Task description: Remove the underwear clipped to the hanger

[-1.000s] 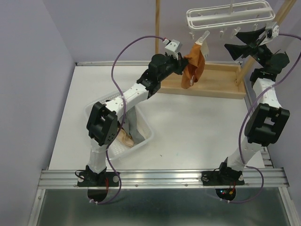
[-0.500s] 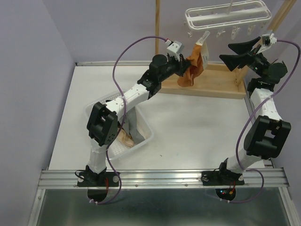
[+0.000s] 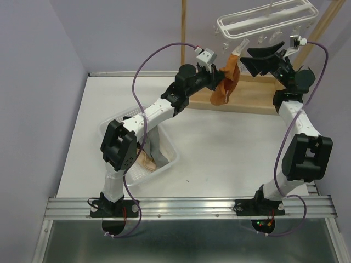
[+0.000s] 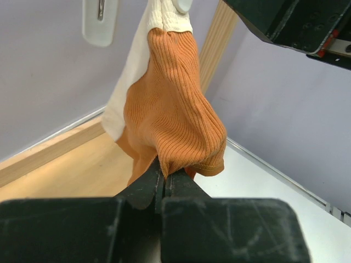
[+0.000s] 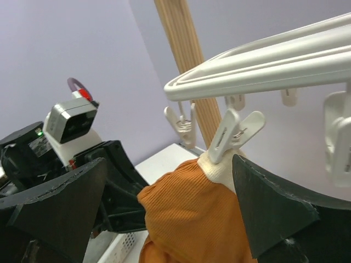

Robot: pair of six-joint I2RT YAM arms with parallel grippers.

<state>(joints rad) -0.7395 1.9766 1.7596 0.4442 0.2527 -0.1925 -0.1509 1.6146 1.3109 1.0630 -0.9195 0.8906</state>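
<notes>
The rust-orange underwear [image 3: 226, 83] with a cream waistband hangs from one white clip peg [image 5: 233, 134] of the white hanger [image 3: 258, 19]. My left gripper [image 3: 217, 78] is shut on its lower fold, seen in the left wrist view [image 4: 164, 178]. The cloth [image 4: 175, 109] is pulled sideways toward the left arm. My right gripper [image 3: 259, 60] is open, its jaws wide on either side of the garment [image 5: 192, 219], just below the peg. The right fingers [image 5: 274, 213] do not touch the peg.
A white basket [image 3: 164, 164] at the left holds cream and grey garments [image 3: 151, 153]. A wooden stand with a tray base [image 3: 258, 101] and upright posts [image 3: 184, 33] carries the hanger. Several empty pegs [image 5: 184, 126] dangle from the frame.
My right gripper has swung left from the hanger's right end to the orange garment. My left gripper still holds the cloth and has barely moved.
</notes>
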